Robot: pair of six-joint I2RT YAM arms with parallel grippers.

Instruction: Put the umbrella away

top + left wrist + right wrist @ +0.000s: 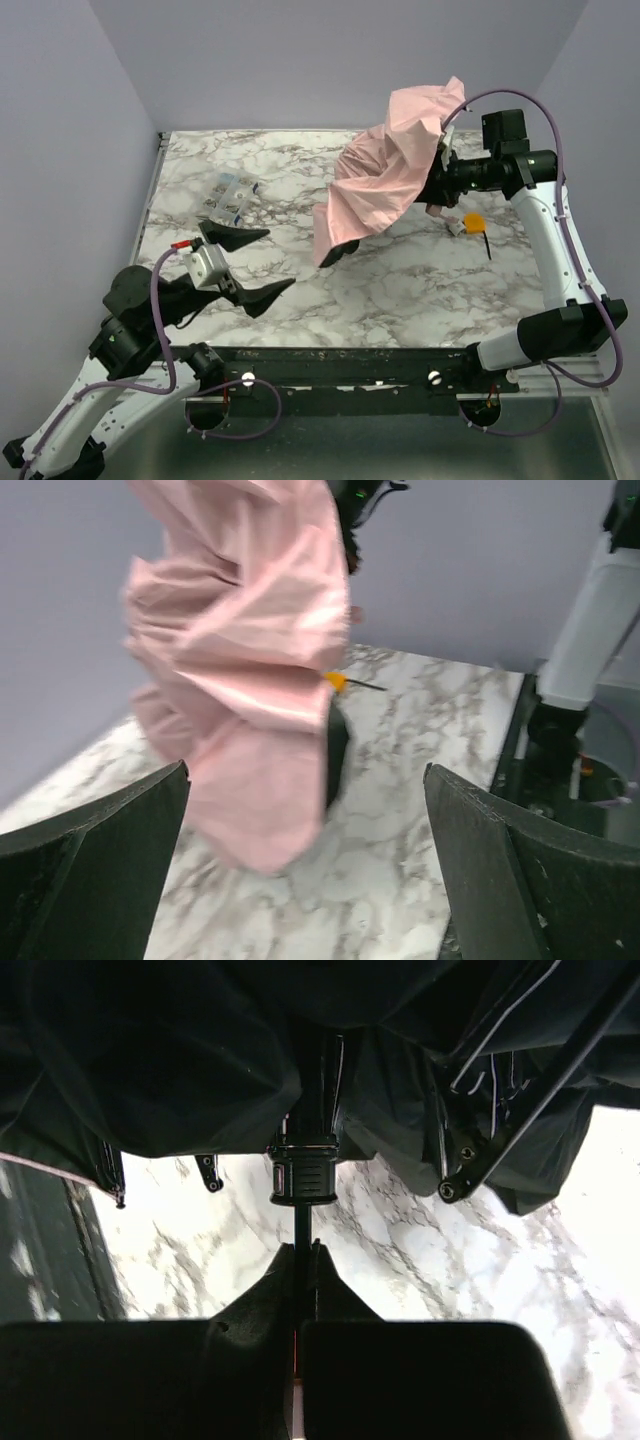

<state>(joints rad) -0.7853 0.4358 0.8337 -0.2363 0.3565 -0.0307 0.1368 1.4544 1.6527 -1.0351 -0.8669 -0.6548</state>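
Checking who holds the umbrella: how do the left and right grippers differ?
The left gripper has its jaws wide open and empty; the right gripper has them shut on the umbrella shaft. The left gripper is over the table near left, the right gripper far right. Both have dark jaws.

White arms (548,240), black end effectors (280,258)

Hanging umbrella (385,175) ahead of left gripper (280,258)

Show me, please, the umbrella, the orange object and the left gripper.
umbrella (385,180), top view, on the pink canopy.
orange object (473,221), top view, on its orange body.
left gripper (281,258), top view, midway between its open fingertips.
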